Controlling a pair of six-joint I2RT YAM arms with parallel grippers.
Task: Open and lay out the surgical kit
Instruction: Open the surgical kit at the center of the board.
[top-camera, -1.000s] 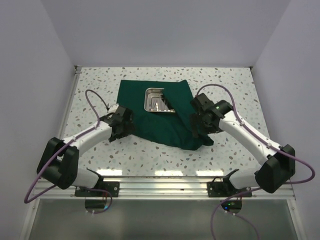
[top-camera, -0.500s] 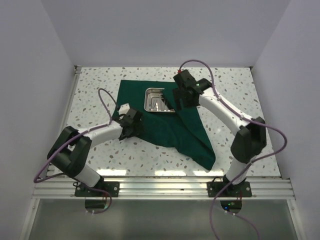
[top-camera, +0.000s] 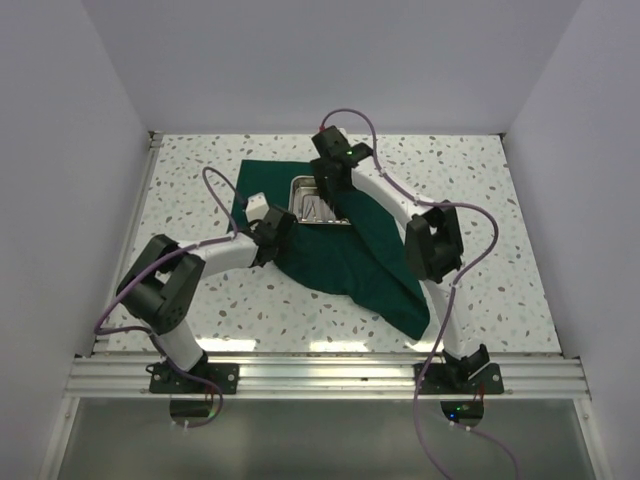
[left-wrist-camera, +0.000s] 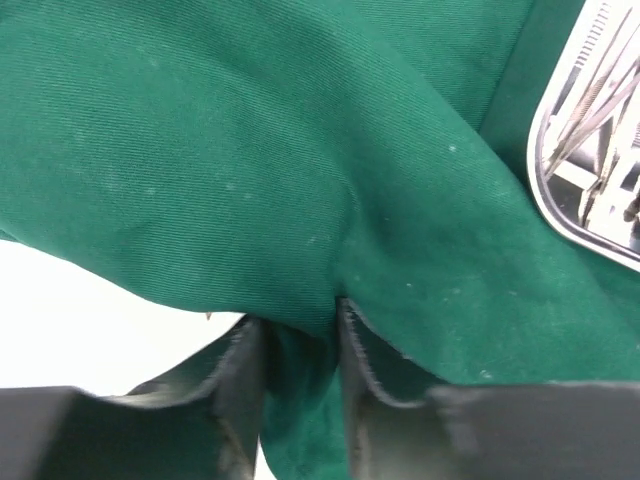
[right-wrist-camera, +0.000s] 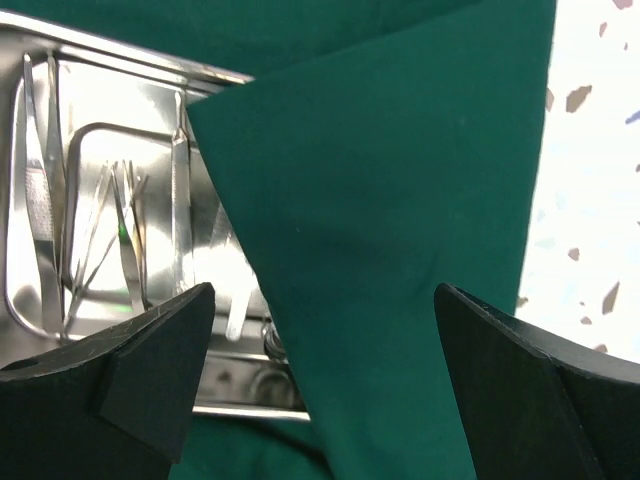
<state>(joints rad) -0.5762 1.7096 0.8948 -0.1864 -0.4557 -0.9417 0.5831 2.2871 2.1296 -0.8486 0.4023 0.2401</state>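
The dark green cloth (top-camera: 335, 262) lies partly unfolded on the speckled table, one flap trailing toward the near right. On it at the back sits the steel tray (top-camera: 293, 207) with thin steel instruments (right-wrist-camera: 120, 230) inside. My left gripper (top-camera: 272, 235) is at the cloth's left edge, shut on a pinched ridge of cloth (left-wrist-camera: 250, 150) between its fingers (left-wrist-camera: 355, 350). A corner of the tray (left-wrist-camera: 560, 215) shows beyond that ridge. My right gripper (right-wrist-camera: 322, 295) hovers open over the tray (right-wrist-camera: 120, 50), where a cloth flap (right-wrist-camera: 400, 200) covers the tray's right part.
White walls close in the table (top-camera: 480, 200) at the back and on both sides. An aluminium rail (top-camera: 320, 372) runs along the near edge. Purple cables loop above both arms.
My left gripper has slid in toward the tray and shut on a cloth fold. My right arm swung from the cloth's right side to above the tray. The right flap now lies spread toward the front.
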